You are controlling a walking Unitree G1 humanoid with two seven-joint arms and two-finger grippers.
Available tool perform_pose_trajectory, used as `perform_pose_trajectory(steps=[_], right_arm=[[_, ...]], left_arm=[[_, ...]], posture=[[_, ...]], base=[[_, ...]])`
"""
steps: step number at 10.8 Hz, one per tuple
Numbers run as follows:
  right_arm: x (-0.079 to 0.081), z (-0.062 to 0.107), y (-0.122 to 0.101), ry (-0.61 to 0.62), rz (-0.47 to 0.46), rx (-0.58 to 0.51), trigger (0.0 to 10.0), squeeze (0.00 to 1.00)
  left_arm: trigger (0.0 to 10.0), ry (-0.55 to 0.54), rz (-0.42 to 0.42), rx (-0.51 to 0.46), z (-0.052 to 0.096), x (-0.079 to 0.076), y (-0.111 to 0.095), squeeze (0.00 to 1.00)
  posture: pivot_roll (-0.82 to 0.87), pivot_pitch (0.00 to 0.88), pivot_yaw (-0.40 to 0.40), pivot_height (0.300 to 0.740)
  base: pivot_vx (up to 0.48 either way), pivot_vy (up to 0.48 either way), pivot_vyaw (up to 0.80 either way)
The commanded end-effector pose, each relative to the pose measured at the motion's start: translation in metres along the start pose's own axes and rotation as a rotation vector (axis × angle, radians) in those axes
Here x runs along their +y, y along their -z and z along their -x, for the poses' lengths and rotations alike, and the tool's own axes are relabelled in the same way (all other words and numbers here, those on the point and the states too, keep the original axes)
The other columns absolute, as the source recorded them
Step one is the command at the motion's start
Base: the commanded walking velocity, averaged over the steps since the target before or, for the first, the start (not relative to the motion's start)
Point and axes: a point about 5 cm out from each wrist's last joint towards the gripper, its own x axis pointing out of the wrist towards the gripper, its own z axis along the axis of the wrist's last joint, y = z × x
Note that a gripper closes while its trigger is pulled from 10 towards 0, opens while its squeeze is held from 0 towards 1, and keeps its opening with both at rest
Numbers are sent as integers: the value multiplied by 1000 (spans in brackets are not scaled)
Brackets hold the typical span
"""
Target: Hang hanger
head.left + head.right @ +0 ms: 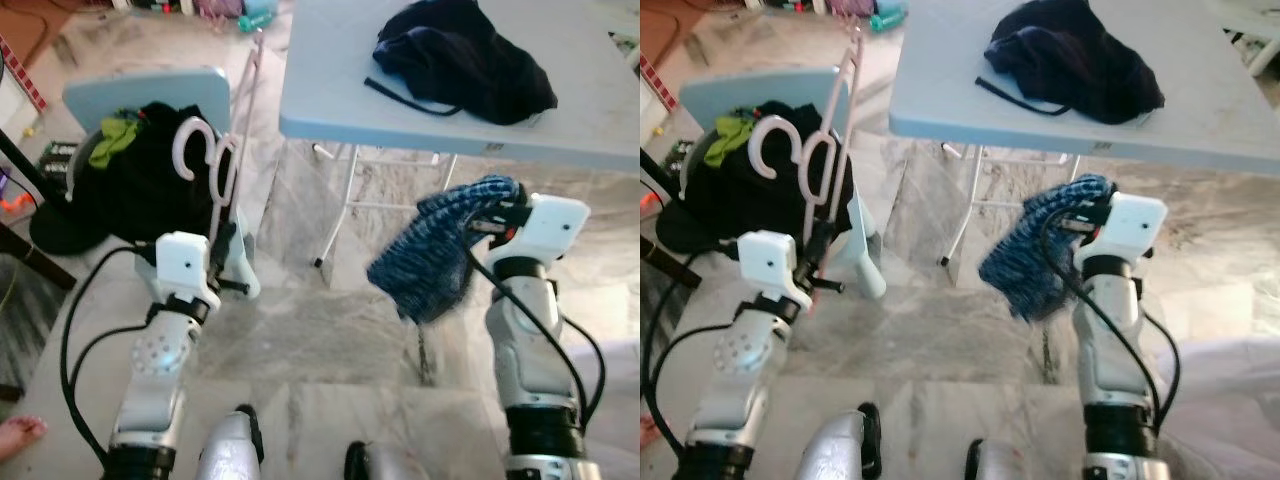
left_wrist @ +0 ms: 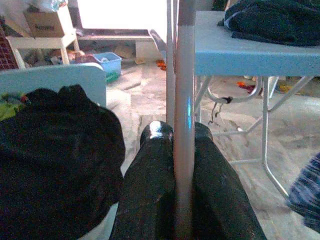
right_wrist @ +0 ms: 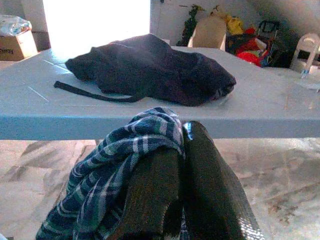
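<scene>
We saw the hanger [image 1: 212,165], pale pink plastic, held upright in our left end effector [image 2: 183,150], its two black fingers [image 2: 150,185] pressed together on the straight bar so that the hooked end stood above the wrist. There seemed to be two hooks side by side, and we could not tell whether that meant one hanger or two. It stood in front of a light blue chair [image 1: 150,90] whose seat was heaped with black clothes [image 1: 130,190] and a bit of green cloth [image 1: 112,140] on top. The hanger's thin pale bars [image 1: 845,110] rose at a slant beside the chair.

Our right end effector [image 3: 182,170] was raised to the right of that, its fingers pinching a blue checked cloth [image 1: 440,250] that hung down loose from them over the floor. Just beyond it stood the light blue desk [image 1: 340,90] on white folding legs, and on its top lay a dark navy garment [image 1: 460,60] in a crumpled pile, with a strap trailing out on the near side. The floor [image 1: 320,330] below was grey marbled tile. At the lower left edge of the left eye view, a person's bare toes [image 1: 20,432] rested on the floor
</scene>
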Motion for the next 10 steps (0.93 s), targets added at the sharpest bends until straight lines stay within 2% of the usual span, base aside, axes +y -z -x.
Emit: perform_pose_trajectory(steps=[1, 4, 6, 8, 10], right_arm=[[-8, 7, 4, 62, -8, 1, 0, 0], [-19, 26, 14, 156, -3, 19, 0, 0], [-23, 30, 21, 164, 13, 45, 0, 0], [-14, 20, 16, 106, 37, 24, 0, 0], [-11, 10, 13, 85, 31, 14, 0, 0]], left_arm=[[10000, 31, 5, 31, -2, -1, 4, 0], [10000, 89, -32, 76, -13, -7, 8, 0], [10000, 94, -36, 27, -21, -7, -1, 0], [10000, 57, -14, 0, -16, -1, -4, 0], [10000, 37, -11, 2, -11, 0, -1, 0]], posture=[[-13, 133, 26, 740], [-58, 135, 81, 740], [-55, 136, 62, 740], [-35, 143, 31, 740], [-22, 145, 11, 740]], base=[[368, 0, 0], [0, 0, 0], [0, 0, 0], [0, 0, 0], [315, 0, 0]])
